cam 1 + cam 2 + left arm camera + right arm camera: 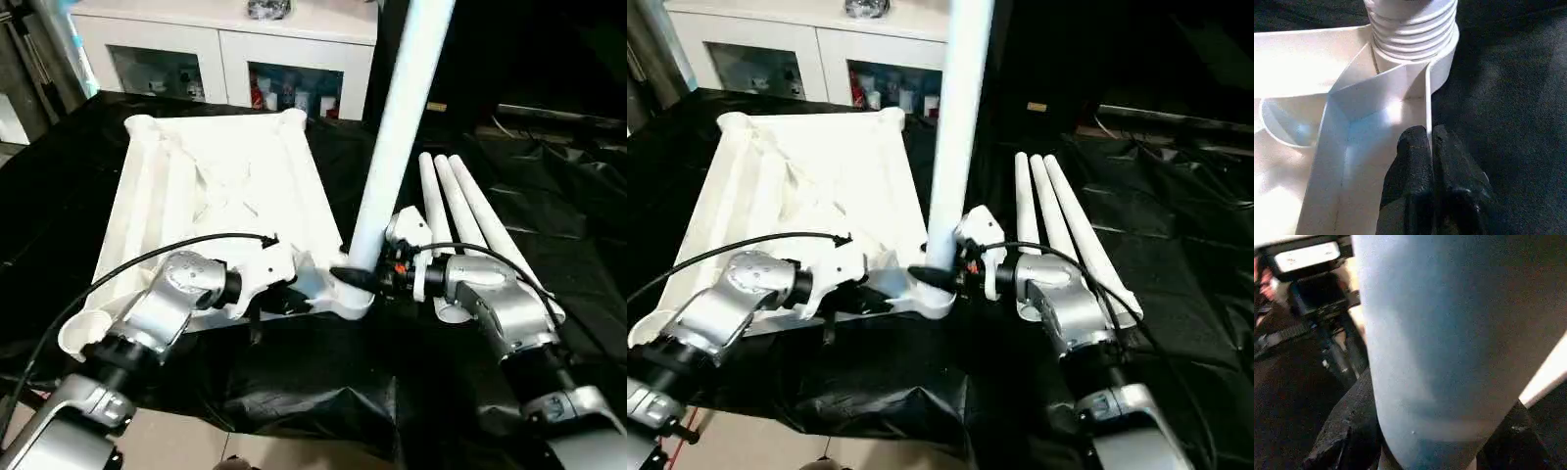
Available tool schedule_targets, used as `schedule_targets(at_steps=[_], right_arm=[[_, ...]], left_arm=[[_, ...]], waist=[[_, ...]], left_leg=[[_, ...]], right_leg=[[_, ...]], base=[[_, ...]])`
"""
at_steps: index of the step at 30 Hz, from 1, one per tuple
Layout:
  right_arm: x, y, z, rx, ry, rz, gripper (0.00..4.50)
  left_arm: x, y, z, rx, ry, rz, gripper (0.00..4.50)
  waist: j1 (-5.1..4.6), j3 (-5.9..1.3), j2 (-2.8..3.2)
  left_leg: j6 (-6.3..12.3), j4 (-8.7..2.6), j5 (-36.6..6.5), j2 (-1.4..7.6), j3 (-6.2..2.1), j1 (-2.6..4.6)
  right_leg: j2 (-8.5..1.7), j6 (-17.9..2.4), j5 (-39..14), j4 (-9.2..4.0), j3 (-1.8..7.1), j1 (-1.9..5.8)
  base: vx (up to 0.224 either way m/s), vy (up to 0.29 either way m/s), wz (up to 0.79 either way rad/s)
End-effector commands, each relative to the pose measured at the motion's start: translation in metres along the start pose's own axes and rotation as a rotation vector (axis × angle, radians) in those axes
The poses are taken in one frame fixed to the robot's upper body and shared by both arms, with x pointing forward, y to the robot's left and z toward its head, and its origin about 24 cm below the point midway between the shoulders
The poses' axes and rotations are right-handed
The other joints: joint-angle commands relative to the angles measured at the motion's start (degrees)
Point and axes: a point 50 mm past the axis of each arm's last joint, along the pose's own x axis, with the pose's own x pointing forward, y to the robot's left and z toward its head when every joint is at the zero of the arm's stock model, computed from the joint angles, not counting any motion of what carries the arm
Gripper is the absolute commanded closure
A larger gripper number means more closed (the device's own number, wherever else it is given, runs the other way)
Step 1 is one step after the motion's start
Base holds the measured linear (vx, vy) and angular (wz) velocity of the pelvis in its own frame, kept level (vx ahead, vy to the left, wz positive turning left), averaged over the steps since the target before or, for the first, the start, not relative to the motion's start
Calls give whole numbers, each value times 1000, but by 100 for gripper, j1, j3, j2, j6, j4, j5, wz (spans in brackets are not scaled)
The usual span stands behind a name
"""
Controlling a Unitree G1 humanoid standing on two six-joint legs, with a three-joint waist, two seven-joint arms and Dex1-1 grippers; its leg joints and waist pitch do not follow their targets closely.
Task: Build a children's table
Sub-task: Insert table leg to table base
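The white table top (216,186) lies underside up on black cloth. One white leg (397,127) stands upright in the socket at its near right corner. In the left wrist view the leg's threaded end (1413,24) sits in that socket. My right gripper (361,277) is shut on the leg just above its base, one black finger (1347,431) on each side. My left gripper (1430,134) is shut on the top's thin rim wall (1427,98), close beside the socket. Three more legs (460,211) lie side by side to the right.
A white cabinet (225,49) with glass doors stands behind the work surface. Black cloth (549,196) covers the surface and hangs over its near edge. A strip of floor (196,441) shows below that edge.
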Motion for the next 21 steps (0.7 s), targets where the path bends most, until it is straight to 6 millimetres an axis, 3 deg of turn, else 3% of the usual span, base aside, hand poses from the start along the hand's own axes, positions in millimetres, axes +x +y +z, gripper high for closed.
schedule_targets(at_steps=[1, 14, 21], right_arm=[[1, 5, -30, 80, 117, 3, 259], [5, 12, -43, 163, 44, -90, 259], [6, 9, -45, 152, 62, -152, 259]], left_arm=[[-1, 1, 19, 59, -60, -19, 450], [-3, 5, 22, 23, -76, 36, 450], [-3, 6, 20, 14, -66, 54, 450]], waist=[[-13, -307, 50], [-29, -273, 56], [-47, -265, 70]], left_leg=[[81, -438, -1165, 345, -104, 73], [-62, -489, -1590, 347, -127, 99], [-91, -503, -1672, 348, -131, 101]], right_leg=[[-520, -1417, -637, -443, 295, 230], [-530, -1206, -1391, -525, 315, 191], [-519, -1197, -1439, -533, 318, 171]], base=[[0, 0, 0], [0, 0, 0], [0, 0, 0]])
